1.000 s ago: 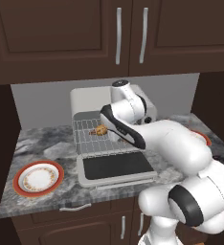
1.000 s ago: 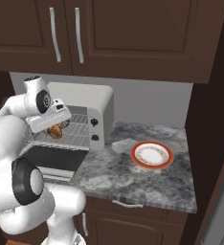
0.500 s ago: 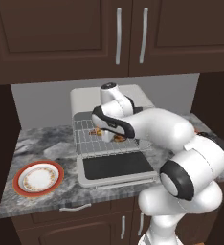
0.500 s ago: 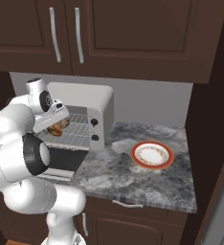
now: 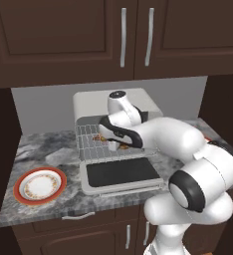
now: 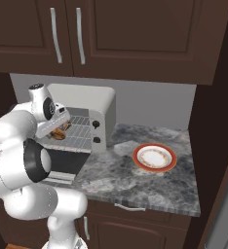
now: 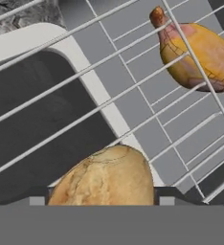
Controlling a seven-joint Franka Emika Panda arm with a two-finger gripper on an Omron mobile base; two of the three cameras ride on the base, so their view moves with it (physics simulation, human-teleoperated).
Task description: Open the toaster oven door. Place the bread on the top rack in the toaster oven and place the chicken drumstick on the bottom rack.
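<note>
Reaching into the oven (image 5: 88, 102), door (image 5: 121, 174) folded down open, the arm is swinging in closer than a second ago, bringing the bread (image 7: 104, 177) just over the top rack (image 5: 88, 133). Drumstick (image 7: 200, 52) is lying below on the bottom rack (image 7: 181, 129). Gripper (image 7: 102, 200), spread wide, is clamping the bread; release probably next.

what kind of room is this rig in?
A home-style kitchen, rendered: dark wood cabinets above a grey marble counter, with a toaster oven on it and a plate nearby.
</note>
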